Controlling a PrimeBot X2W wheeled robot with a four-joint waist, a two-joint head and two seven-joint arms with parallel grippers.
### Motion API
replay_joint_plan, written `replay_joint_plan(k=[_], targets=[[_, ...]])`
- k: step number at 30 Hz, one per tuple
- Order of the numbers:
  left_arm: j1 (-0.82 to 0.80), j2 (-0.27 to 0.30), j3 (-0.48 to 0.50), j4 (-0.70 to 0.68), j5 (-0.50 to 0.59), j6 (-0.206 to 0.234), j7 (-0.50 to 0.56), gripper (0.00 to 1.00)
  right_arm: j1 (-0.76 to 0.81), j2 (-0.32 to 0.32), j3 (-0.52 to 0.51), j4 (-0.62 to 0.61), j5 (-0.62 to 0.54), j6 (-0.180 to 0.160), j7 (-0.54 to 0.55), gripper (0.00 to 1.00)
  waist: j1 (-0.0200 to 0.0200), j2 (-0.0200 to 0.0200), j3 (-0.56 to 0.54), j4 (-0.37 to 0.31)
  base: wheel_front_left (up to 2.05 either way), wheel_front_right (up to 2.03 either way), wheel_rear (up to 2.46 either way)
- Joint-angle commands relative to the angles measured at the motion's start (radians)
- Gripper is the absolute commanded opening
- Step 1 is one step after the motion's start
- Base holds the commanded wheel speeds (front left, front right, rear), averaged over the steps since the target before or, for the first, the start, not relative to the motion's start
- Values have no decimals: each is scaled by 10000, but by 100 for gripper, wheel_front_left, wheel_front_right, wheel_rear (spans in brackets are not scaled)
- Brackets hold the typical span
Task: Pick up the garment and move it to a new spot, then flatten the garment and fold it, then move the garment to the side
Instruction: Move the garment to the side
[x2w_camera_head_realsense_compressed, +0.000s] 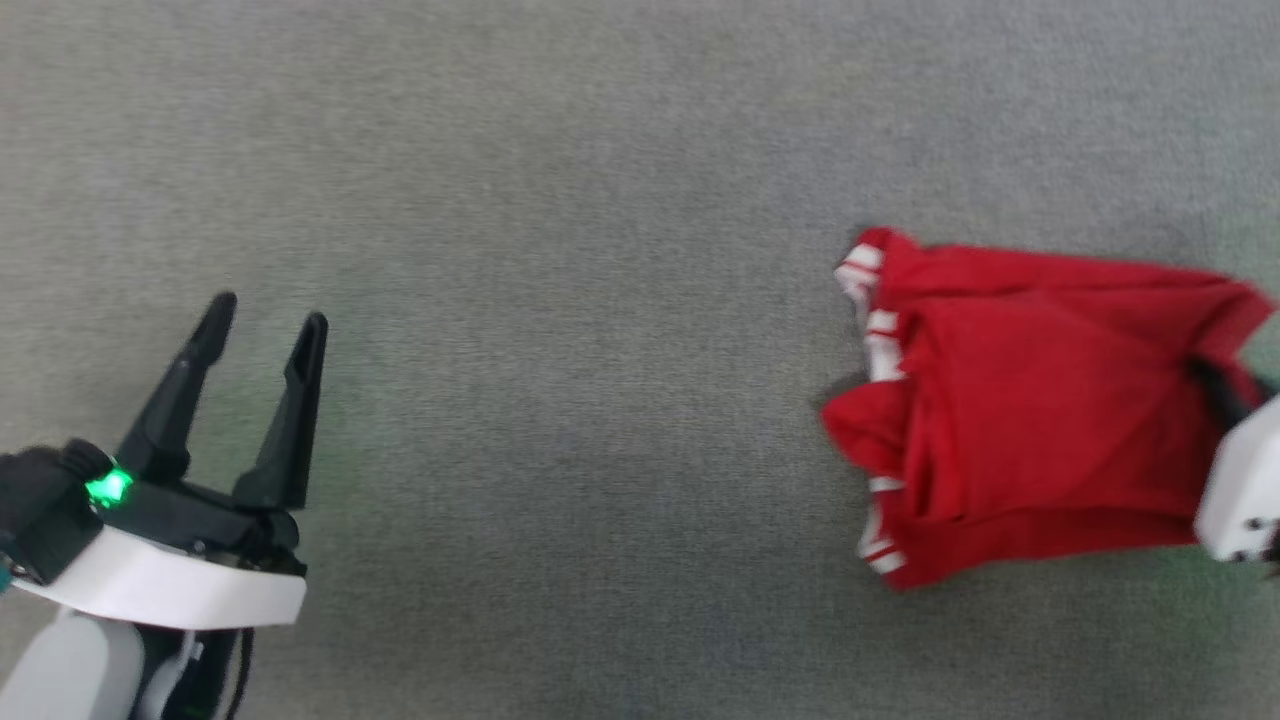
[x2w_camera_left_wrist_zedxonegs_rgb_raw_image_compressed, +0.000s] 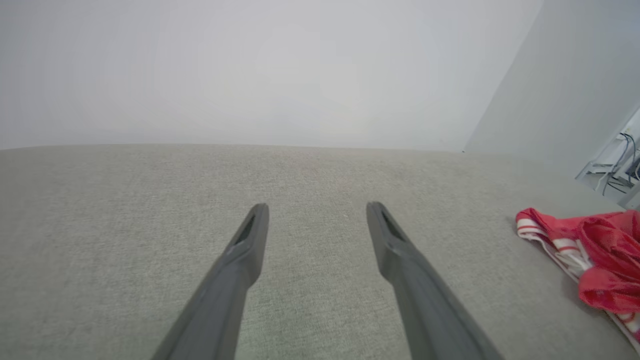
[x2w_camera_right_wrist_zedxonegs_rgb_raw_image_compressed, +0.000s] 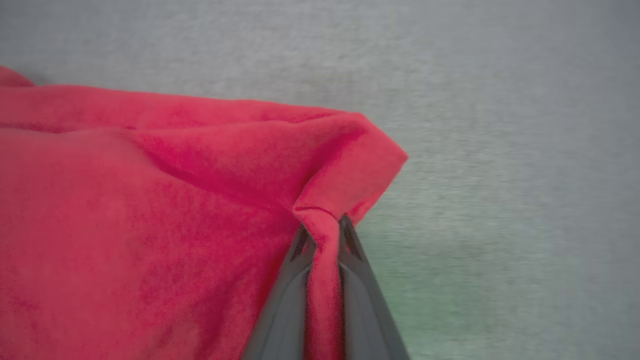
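The garment (x2w_camera_head_realsense_compressed: 1030, 420) is a crumpled red shirt with red-and-white striped trim along its left edge, lying at the right of the grey cloth surface. My right gripper (x2w_camera_head_realsense_compressed: 1215, 385) comes in from the right edge, its dark fingers closed on the garment's right corner. In the right wrist view a fold of the red garment (x2w_camera_right_wrist_zedxonegs_rgb_raw_image_compressed: 165, 200) is pinched between the two fingers of my right gripper (x2w_camera_right_wrist_zedxonegs_rgb_raw_image_compressed: 324, 225). My left gripper (x2w_camera_head_realsense_compressed: 268, 320) stands open at the lower left, far from the garment, with nothing between its fingers. The left wrist view has my left gripper (x2w_camera_left_wrist_zedxonegs_rgb_raw_image_compressed: 315, 210) open over bare cloth, the garment (x2w_camera_left_wrist_zedxonegs_rgb_raw_image_compressed: 595, 255) off to the right.
The grey cloth surface (x2w_camera_head_realsense_compressed: 560, 300) stretches wide between the two grippers. In the left wrist view a pale wall (x2w_camera_left_wrist_zedxonegs_rgb_raw_image_compressed: 280, 70) rises behind the surface's far edge, and some cables and a frame (x2w_camera_left_wrist_zedxonegs_rgb_raw_image_compressed: 615, 170) stand at the far right.
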Motion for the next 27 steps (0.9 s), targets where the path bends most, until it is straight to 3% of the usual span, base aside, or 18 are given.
replay_joint_plan(k=[1,8,14,20,27], targets=[[-262,178,-30,-152,21,29,-42,100,-69,-101,-330,-228,-112,-46,-150,0,0,0,322,-322,0,0,0],[-1375,1085,-336,-805,10,29,-39,100,-1085,-380,-1749,-534,-647,-38,-923,0,0,0,1434,-944,0,0,0],[-2517,1740,-604,-1404,-65,29,-30,100,-2206,-523,-3157,-182,-1679,-38,-1671,0,0,0,2381,-1017,0,0,0],[-3204,2251,-511,-2007,-92,29,-32,100,-3183,-504,-4535,356,-2552,-38,-2596,0,0,0,3051,-1045,0,0,0],[-3474,2618,-431,-2530,-77,29,-32,100,-3834,-57,-5346,763,-3428,-38,-3546,0,0,0,3298,-1163,0,0,0]])
